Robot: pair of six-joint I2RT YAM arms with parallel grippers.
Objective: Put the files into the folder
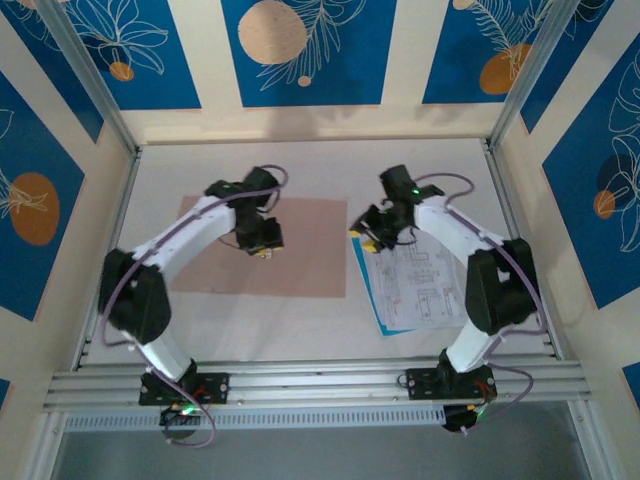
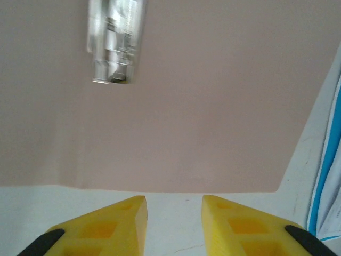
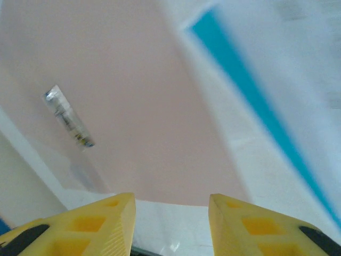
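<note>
Files [image 1: 415, 285] lie just right of the flat folder [image 1: 310, 255], none inside, so the whole task remains; left gripper [image 1: 266, 252] above the folder and right gripper [image 1: 367, 241] above the files' far left corner both gape empty.

Tan folder [image 2: 202, 122], blurred shiny patch [image 2: 114, 42], perhaps a reflection, yellow fingers [image 2: 125, 221] apart
</note>
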